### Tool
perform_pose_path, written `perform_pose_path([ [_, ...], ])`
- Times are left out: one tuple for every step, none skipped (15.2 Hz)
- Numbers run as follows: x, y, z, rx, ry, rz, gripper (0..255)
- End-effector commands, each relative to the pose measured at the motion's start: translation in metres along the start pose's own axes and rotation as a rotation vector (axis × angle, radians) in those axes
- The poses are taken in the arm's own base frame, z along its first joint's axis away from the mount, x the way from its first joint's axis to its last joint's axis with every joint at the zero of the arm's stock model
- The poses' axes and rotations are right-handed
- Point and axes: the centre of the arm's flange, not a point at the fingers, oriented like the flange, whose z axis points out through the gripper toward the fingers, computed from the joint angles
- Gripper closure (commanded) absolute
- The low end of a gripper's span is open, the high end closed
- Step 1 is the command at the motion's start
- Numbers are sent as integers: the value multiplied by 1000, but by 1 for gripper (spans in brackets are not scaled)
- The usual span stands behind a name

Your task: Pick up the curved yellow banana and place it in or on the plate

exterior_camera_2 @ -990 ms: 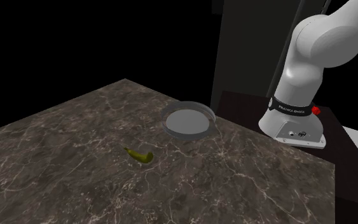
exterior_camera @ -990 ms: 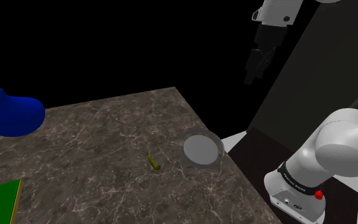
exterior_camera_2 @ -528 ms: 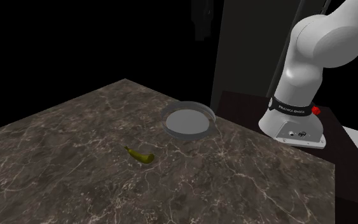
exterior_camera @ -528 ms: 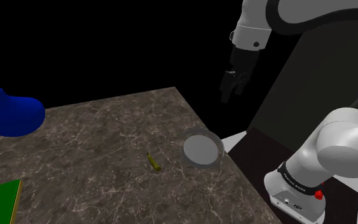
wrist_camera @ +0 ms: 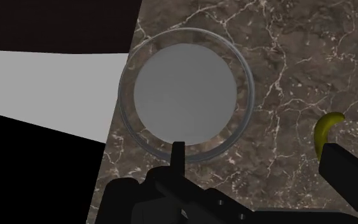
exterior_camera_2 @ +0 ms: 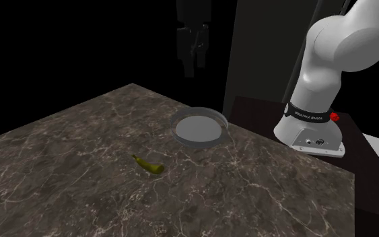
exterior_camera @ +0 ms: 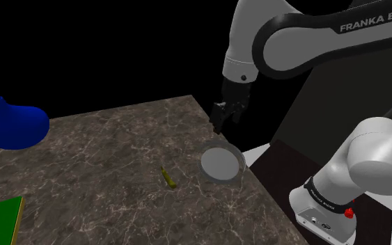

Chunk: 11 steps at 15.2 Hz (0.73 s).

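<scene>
Hovering above the plate (exterior_camera: pixel 203 159), the gripper (exterior_camera: pixel 220 122) holds its jaws apart, empty — the banana (exterior_camera: pixel 167 177) lies on the counter (exterior_camera: pixel 104 153) near the plate; a skewed descent could nudge it away.

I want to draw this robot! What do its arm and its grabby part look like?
The arm is white and rounded, with dark joints. One dark band carries white letters, FRANKA EMI, cut off at the picture's edge. A small red knob sits near its base. The jaws are all black.
</scene>
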Motion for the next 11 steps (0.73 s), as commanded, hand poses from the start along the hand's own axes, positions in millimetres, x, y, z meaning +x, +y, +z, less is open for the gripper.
perform_pose_path([
  [8,-19,18,-1,6,8,0],
  [12,-29,27,-3,8,12,0],
  [16,-38,35,-4,10,16,0],
  [20,-48,43,-5,12,19,0],
  [24,-57,51,-7,14,23,0],
  [29,-67,60,-8,16,26,0],
  [33,-76,68,-9,18,30,0],
  [37,-86,76,-11,20,33,0],
  [41,-95,85,-12,22,37,0],
  [45,-104,93,-13,24,41,0],
  [50,-114,101,-15,26,44,0],
])
